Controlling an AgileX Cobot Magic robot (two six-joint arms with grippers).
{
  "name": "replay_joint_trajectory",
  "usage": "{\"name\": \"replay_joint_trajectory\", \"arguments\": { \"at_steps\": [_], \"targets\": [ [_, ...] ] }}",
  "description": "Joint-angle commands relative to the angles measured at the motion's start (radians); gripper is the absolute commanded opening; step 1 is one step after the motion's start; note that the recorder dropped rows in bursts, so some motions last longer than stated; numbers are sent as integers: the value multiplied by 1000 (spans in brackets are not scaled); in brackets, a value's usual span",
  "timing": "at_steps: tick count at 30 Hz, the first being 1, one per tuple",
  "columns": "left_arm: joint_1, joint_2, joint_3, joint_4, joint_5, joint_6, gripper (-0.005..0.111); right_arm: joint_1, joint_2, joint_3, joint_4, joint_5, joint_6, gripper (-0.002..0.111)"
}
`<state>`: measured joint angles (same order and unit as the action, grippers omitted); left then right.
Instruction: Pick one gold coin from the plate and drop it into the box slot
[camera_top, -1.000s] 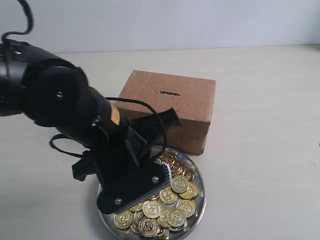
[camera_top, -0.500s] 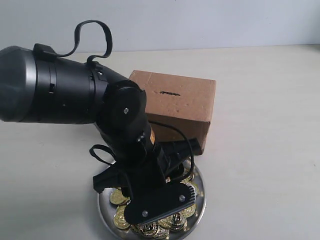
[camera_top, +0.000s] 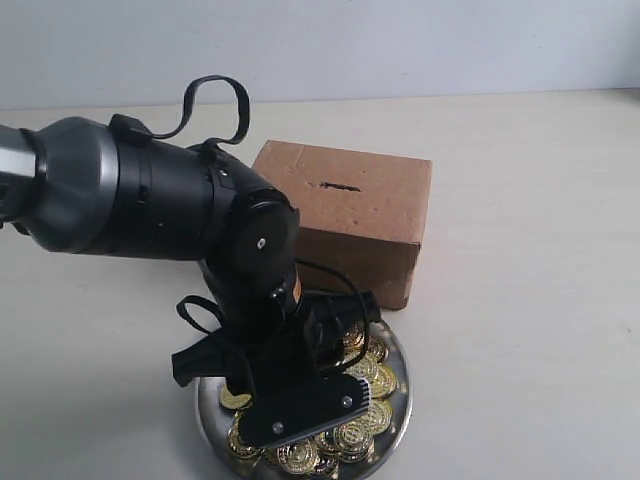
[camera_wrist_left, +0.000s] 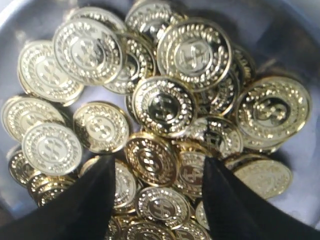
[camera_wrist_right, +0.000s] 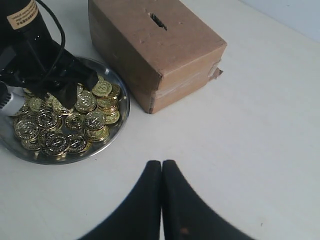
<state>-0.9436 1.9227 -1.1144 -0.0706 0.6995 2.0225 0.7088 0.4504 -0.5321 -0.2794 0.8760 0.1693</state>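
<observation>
The silver plate (camera_top: 401, 398) holds a heap of gold coins (camera_top: 362, 430) and stands just in front of the brown box (camera_top: 350, 215). The slot (camera_top: 338, 186) is on the box's top face. My left gripper (camera_wrist_left: 160, 162) is open and hangs low over the heap. Several gold coins lie between its black fingers (camera_wrist_left: 95, 200), and I cannot tell whether the fingers touch any. In the exterior view the left wrist (camera_top: 270, 330) hides the fingertips. My right gripper (camera_wrist_right: 161, 164) is shut and empty over bare table, apart from the plate (camera_wrist_right: 123, 111) and box (camera_wrist_right: 165, 50).
The left arm's thick black body (camera_top: 130, 200) and its looping cable (camera_top: 215, 100) stand to the left of the box. Pale tabletop (camera_top: 530, 300) surrounds the box and plate, and a wall runs along the back.
The left arm has swung round over the plate and come down, so its wrist now covers more of the coins. The box and plate have not moved.
</observation>
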Motion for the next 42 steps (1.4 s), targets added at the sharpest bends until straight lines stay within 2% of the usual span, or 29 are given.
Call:
{"name": "replay_joint_trajectory", "arguments": {
  "at_steps": [1,7,13,35,40,42],
  "targets": [
    [20,7,-5,16,1,-20,50,1,-8,6,-7,-16,1,0],
    [19,8,-13,16,-6,-20,49,1,-8,6,-7,-16,1,0],
    [19,10,-38,16,2,-20,44,1,-8,6,-7,-16,1,0],
    [16,43,-40,16,45,-11,44,1,-8,6,-7,-18,1,0],
    [16,43,-40,16,54,-11,27,1,-8,6,-7,-18,1,0],
    [16,43,-40,16,54,-11,27,1,-8,6,-7,-18,1,0]
  ]
}}
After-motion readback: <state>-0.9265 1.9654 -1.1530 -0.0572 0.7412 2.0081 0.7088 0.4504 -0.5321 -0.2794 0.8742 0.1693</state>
